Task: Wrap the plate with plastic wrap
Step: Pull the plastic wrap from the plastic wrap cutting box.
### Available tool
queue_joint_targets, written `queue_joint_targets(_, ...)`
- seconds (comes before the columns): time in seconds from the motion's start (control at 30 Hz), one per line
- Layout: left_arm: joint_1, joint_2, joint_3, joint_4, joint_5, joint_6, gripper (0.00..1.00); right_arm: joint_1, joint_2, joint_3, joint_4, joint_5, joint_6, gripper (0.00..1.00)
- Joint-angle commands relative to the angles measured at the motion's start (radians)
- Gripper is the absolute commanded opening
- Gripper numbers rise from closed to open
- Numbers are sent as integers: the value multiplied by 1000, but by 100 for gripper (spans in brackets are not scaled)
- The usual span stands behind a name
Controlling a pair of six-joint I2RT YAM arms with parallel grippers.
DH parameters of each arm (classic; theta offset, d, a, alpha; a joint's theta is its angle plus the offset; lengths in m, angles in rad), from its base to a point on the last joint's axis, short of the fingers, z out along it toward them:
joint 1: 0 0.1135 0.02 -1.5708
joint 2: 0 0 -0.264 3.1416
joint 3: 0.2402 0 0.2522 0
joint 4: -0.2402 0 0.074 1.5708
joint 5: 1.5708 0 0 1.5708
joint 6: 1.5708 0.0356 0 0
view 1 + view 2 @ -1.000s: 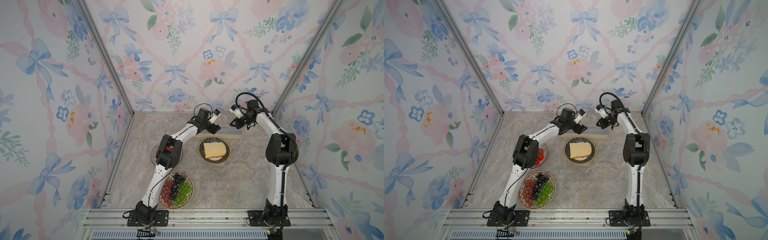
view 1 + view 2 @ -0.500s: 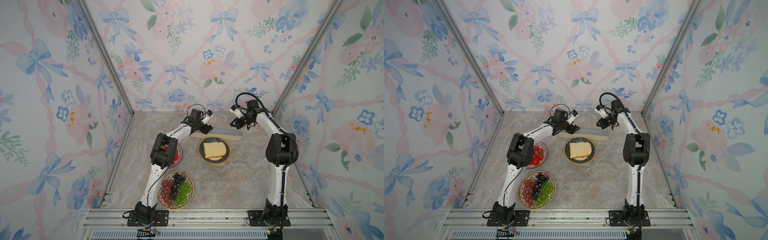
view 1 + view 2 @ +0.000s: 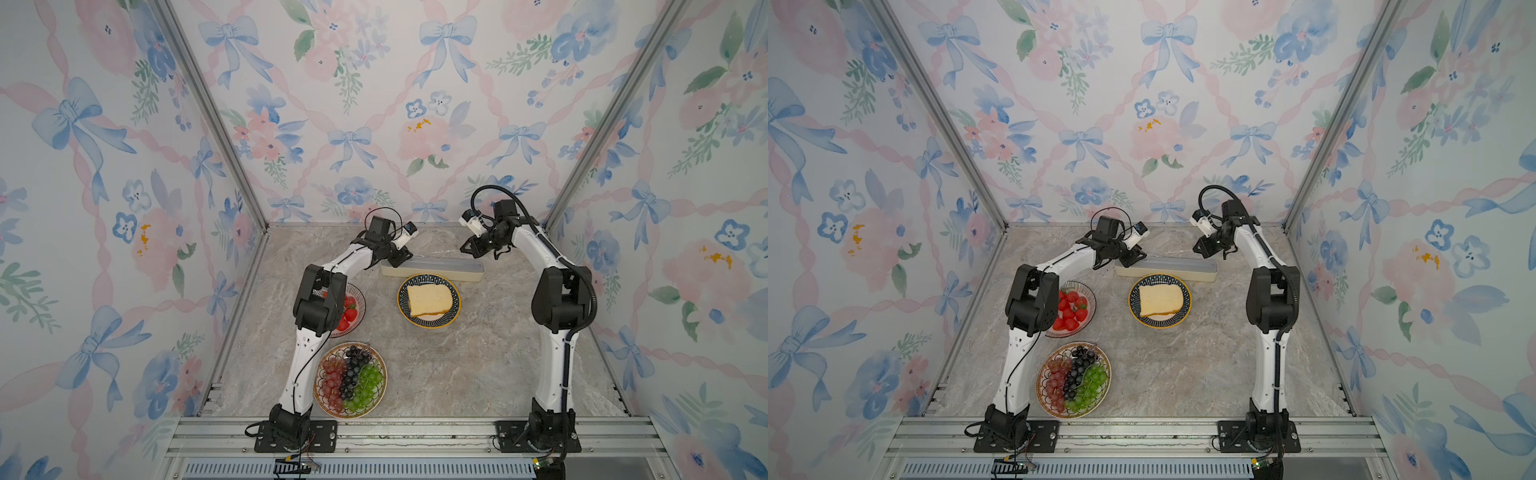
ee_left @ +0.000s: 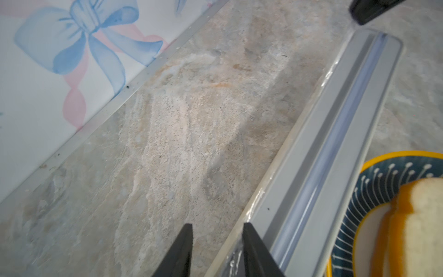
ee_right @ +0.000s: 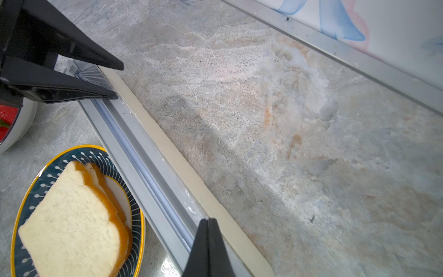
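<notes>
Getting a clean hold on the free edge of the plastic wrap (image 4: 233, 260) looks like the step in hand, and it calls for care. The film is thin and clings flat along the far long side of the box (image 3: 432, 268). So the left claw (image 4: 217, 229) should bite low and square on that edge, taking film alone and not the cream rim. Only then should it draw the film slowly over the plate (image 3: 402, 300), while the other arm keeps the box from sliding. In both top views the box lies across the middle of the frame, just above the plate with its bread (image 3: 428, 300), which is bare of any wrap. The left claw, at the box's left end, has its jaws a narrow gap apart, astride that far edge; whether anything is pinched yet I cannot tell. The right claw (image 5: 208, 223), pressed fully closed and holding nothing, points down at the box's right end; contact there is not clear.
</notes>
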Motion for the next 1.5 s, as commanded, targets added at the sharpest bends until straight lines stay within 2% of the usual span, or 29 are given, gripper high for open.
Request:
queue_joint_targets(0.0,9,-26,-25,-118,65,61,1,7,-61,8,8,-4,-3,0)
queue_joint_targets(0.37,45,-157,11,-118,124,49,0,-3,-117,-23,52,-37,32,0)
queue_joint_targets(0.63,44,-176,0,-119,138,47,0,-3,-129,-43,70,-53,45,0)
queue_joint_targets(0.97,46,-245,18,-118,104,15,0,-10,-212,-84,143,-49,87,0)
queue_joint_targets(1.47,42,-273,245,-118,33,-97,0,-2,-327,-45,285,-5,213,0)
